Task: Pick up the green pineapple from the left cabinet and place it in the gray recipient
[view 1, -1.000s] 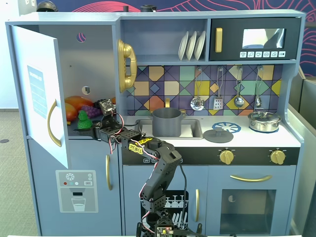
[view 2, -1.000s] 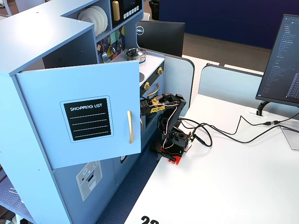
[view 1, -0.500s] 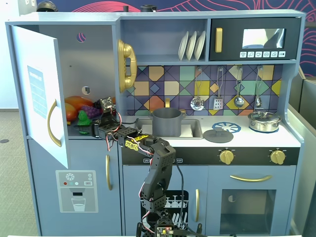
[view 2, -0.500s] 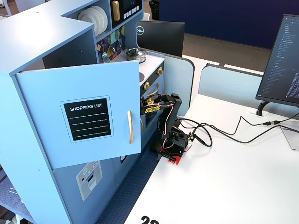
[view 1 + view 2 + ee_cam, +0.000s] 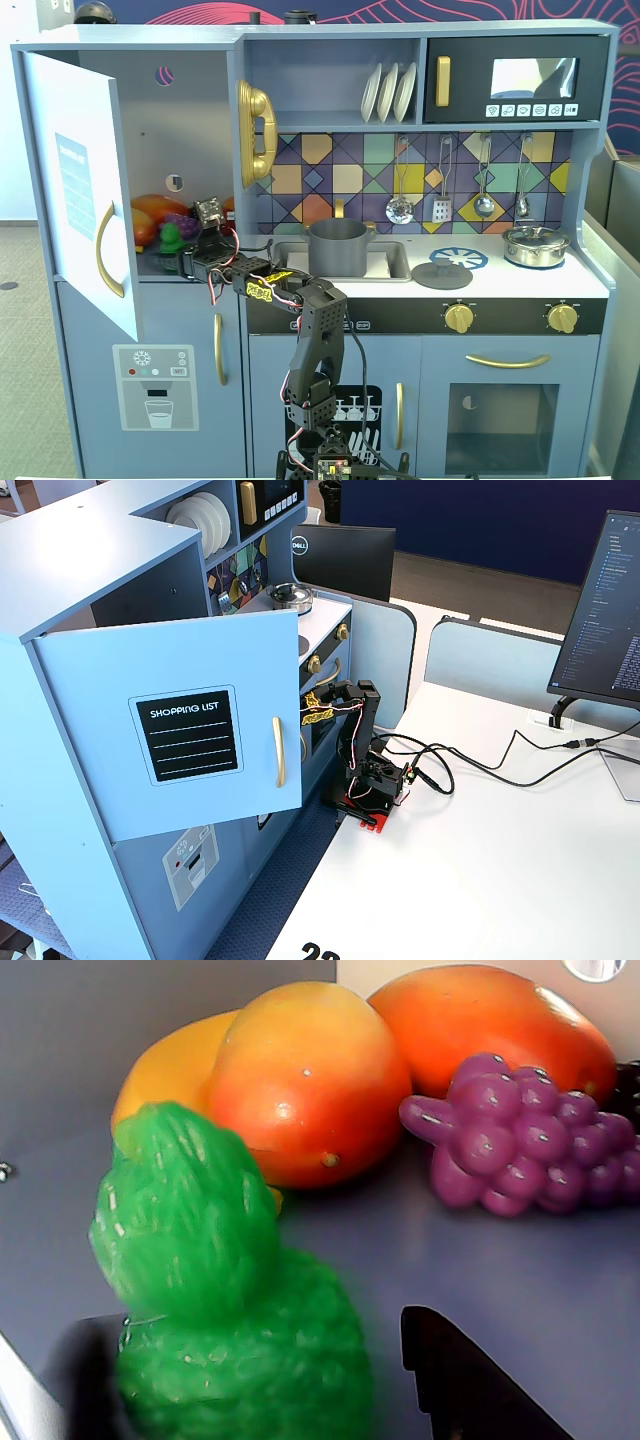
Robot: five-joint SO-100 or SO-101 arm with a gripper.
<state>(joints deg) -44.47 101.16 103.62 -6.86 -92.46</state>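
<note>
The green pineapple [image 5: 230,1320] stands upright on the shelf of the left cabinet [image 5: 150,120], whose white-faced door [image 5: 75,180] is swung open. In a fixed view the pineapple [image 5: 172,237] shows as a small green shape in front of the other fruits. My gripper [image 5: 255,1325] reaches into the cabinet and is open, one dark finger on each side of the pineapple's body. A small gap shows between the right finger [image 5: 460,1380] and the fruit. The gray recipient [image 5: 337,245] stands in the sink, right of the cabinet.
Orange-red fruits [image 5: 310,1070] and purple grapes [image 5: 520,1130] lie just behind the pineapple. A gold toy phone [image 5: 256,132] hangs on the cabinet's right wall. A steel lidded pot [image 5: 535,244] sits on the counter. The open door [image 5: 180,720] hides the cabinet in another fixed view.
</note>
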